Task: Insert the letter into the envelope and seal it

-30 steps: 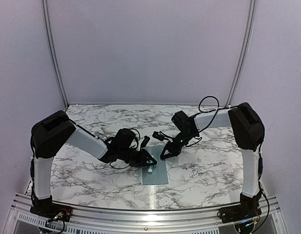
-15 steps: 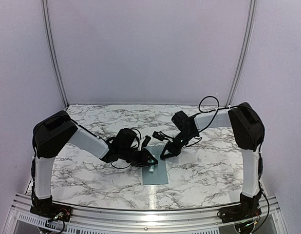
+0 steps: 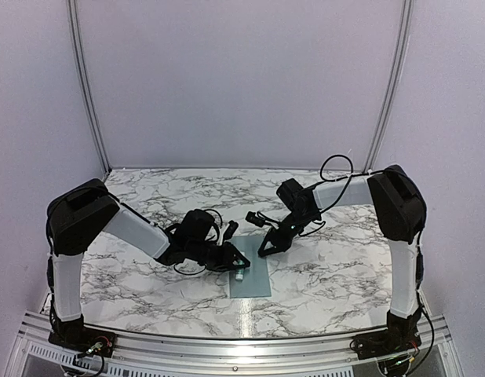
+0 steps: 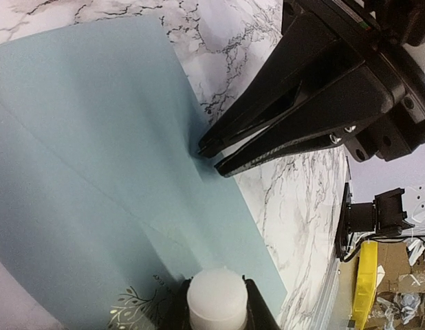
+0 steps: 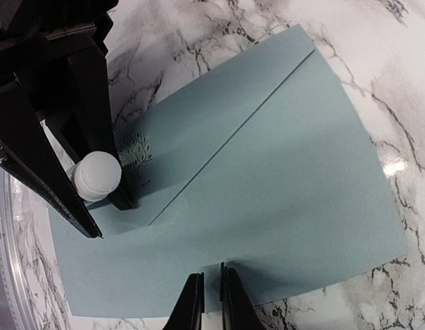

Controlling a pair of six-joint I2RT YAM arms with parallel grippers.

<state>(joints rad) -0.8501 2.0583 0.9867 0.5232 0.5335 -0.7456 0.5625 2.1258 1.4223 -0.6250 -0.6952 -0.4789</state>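
From above, the envelope [image 3: 250, 276] is only a small grey-blue rectangle lying flat near the front edge of the marbled tabletop [image 3: 148, 290], about in the middle, but the right wrist view shows its diagonal flap fold and a paler strip along one edge. That view also shows the left end effector [image 5: 102, 189] grasping a small white-capped tube [image 5: 97, 176] over the leaf-printed envelope. The right end effector [image 5: 211, 295] is nearly clenched, its tips pressing on the envelope's edge.
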